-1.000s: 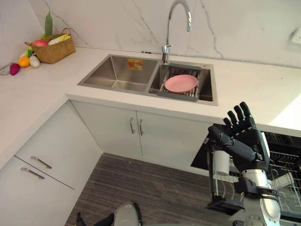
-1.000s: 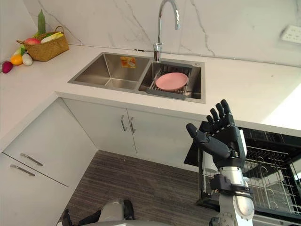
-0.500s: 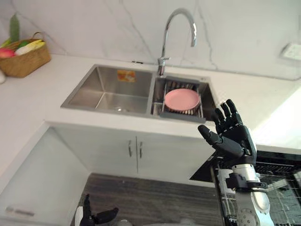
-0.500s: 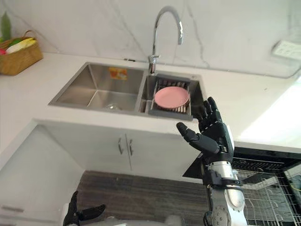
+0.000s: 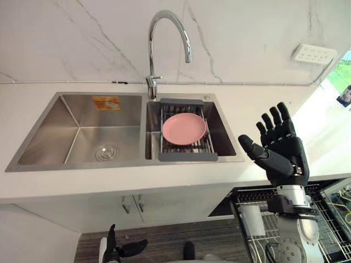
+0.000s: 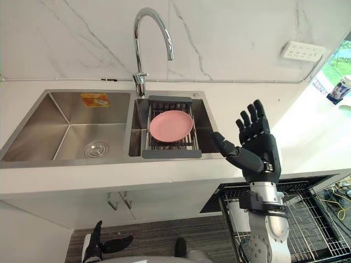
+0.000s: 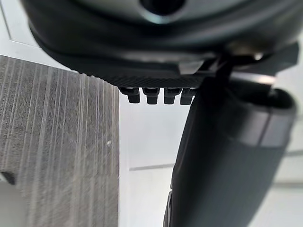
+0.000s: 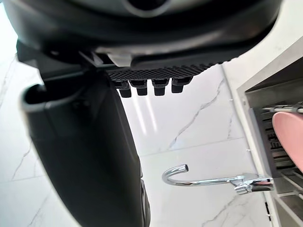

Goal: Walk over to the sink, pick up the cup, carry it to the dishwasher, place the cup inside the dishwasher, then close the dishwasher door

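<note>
Left eye view: what may be the white cup (image 5: 253, 219) stands in the dishwasher rack (image 5: 329, 216), just below the right hand (image 5: 281, 153), which is raised, fingers spread, holding nothing. Left of that hand, the sink (image 5: 77, 137) holds a pink plate (image 5: 184, 129). The camera has swung square to the sink since a second ago, so the approach looks finished. The print on the orange sticker (image 5: 106, 102) is unreadable. The left hand (image 5: 118, 251) hangs low, relaxed.

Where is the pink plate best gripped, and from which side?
Probably at its rim on the right, coming down from above: the plate lies flat on the rack, so only the rim gives a pinch, and the open right robot hand is nearest that side.
</note>
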### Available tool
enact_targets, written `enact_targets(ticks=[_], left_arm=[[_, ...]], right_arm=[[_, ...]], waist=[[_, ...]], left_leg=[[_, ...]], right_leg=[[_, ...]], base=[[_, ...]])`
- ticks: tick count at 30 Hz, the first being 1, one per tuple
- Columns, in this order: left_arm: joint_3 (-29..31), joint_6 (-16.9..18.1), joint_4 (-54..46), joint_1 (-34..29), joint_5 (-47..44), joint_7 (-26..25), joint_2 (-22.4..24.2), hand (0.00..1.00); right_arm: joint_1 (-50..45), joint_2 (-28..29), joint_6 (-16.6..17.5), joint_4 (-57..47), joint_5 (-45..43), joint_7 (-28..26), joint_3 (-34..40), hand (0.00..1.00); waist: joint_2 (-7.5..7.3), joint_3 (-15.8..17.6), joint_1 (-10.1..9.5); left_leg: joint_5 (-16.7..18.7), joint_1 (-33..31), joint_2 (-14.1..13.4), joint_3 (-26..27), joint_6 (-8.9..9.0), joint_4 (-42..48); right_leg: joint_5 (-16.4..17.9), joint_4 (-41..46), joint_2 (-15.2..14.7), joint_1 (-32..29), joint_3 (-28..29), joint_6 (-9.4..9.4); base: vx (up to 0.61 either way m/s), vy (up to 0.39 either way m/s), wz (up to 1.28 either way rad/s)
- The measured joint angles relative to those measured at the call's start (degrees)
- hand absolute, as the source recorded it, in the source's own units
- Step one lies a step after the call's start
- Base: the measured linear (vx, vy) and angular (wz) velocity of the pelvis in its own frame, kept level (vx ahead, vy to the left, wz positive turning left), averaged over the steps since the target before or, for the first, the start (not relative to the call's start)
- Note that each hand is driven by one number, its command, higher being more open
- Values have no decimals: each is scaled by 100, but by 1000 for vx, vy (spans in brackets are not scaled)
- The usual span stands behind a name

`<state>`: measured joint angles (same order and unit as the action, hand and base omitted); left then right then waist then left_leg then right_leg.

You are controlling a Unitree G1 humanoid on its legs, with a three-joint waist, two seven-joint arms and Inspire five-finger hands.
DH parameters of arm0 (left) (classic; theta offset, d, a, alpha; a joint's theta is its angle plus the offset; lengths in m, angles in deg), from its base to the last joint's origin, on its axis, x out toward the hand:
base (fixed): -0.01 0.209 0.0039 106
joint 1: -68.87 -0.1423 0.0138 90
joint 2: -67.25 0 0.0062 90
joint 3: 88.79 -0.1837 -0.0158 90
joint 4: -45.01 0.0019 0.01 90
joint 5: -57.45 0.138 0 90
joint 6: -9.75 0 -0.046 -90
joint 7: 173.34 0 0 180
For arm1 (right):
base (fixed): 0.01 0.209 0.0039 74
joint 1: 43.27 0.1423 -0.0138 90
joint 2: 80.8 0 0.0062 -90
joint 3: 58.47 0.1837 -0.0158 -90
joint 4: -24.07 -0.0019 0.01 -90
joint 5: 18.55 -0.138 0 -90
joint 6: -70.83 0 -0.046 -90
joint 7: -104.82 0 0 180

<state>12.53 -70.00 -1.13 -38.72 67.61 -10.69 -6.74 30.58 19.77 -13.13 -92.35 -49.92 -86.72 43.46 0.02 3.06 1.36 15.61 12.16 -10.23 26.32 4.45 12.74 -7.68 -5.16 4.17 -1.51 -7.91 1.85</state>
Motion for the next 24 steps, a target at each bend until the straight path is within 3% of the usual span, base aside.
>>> enact_targets(ticks=[2, 4, 5, 6, 8, 10, 11, 12, 13, 15, 19, 24], left_arm=[[114, 11, 45, 30, -5, -83, 10, 100], [210, 27, 69, -4, -8, -156, 14, 100], [336, 69, 107, -53, -22, -197, 4, 100], [396, 124, 107, -82, -30, -254, 45, 100], [492, 161, 103, -187, -9, -288, 66, 100], [568, 198, 93, -350, -3, -347, 134, 100], [579, 203, 98, -482, -9, -367, 186, 100], [581, 198, 125, -597, -14, -364, 215, 100], [582, 189, 150, -607, -16, -362, 182, 100], [595, 122, 158, -496, -13, -354, 106, 100], [623, 40, 207, -223, -5, -320, 89, 100], [435, -28, 739, 133, 22, -213, -189, 100]], right_arm=[[-22, 14, -9, 5, 63, -1, -3, 100], [-27, 5, -21, -1, 260, 2, -2, 100], [-16, -30, -34, 0, 396, 20, 22, 100], [33, -73, -44, -1, 488, 35, 90, 100], [100, -138, -70, -5, 725, 72, 116, 100], [115, -208, -86, -61, 1094, 144, 54, 100], [114, -313, -103, -148, 1531, 238, -77, 100], [106, -395, -106, -295, 1937, 290, -205, 100], [83, -413, -105, -405, 2130, 294, -260, 100], [76, -595, -93, -841, 2736, 261, -343, 100], [201, -1031, -16, -959, 3695, 70, -378, 100], [939, -1659, 96, -408, 4975, -136, -681, 100]], waist=[[-19, 15, -57], [-8, 35, -57], [-54, 47, -116], [-74, 60, -218], [-92, 84, -269], [-69, 89, -353], [-35, 74, -396], [6, 49, -395], [-5, 36, -389], [-140, -3, -354], [-155, -139, -355], [-165, -194, -241]], left_leg=[[-5, -252, -105, -81, -38, 705], [-122, -658, -257, -214, -261, 1702], [82, -876, -245, -335, -351, 1915], [258, -1040, -126, -420, -411, 1607], [277, -1357, 49, -637, -426, 1146], [162, -1542, 125, -979, -402, 754], [-156, -1524, 134, -1079, -360, 611], [-413, -1412, 133, -1036, -200, 445], [-430, -1390, 163, -974, -197, 382], [-574, -1248, 365, -876, -265, 55], [-668, -1063, 580, -885, -343, -309], [-732, -1045, 663, -1033, -416, -450]], right_leg=[[57, -1, -54, 82, -7, 16], [125, 2, -131, 225, -8, 71], [155, 4, -191, 268, 48, 114], [160, 3, -249, 245, 170, 143], [184, 3, -345, 247, 252, 111], [218, 2, -355, 266, 397, 57], [251, 0, -313, 308, 497, 3], [268, 2, -300, 361, 549, -55], [265, 4, -335, 358, 552, -81], [191, 26, -513, 320, 523, -213], [211, 32, -664, 330, 476, -387], [222, 31, -700, 322, 355, -409]], base=[[54, -2, 3], [65, 12, 12], [74, 55, -10], [83, 73, -20], [40, 86, -27], [11, 96, -48], [19, 100, -69], [34, 97, -62], [89, 97, -38], [108, 115, -10], [117, 96, 6], [68, 20, 13]])
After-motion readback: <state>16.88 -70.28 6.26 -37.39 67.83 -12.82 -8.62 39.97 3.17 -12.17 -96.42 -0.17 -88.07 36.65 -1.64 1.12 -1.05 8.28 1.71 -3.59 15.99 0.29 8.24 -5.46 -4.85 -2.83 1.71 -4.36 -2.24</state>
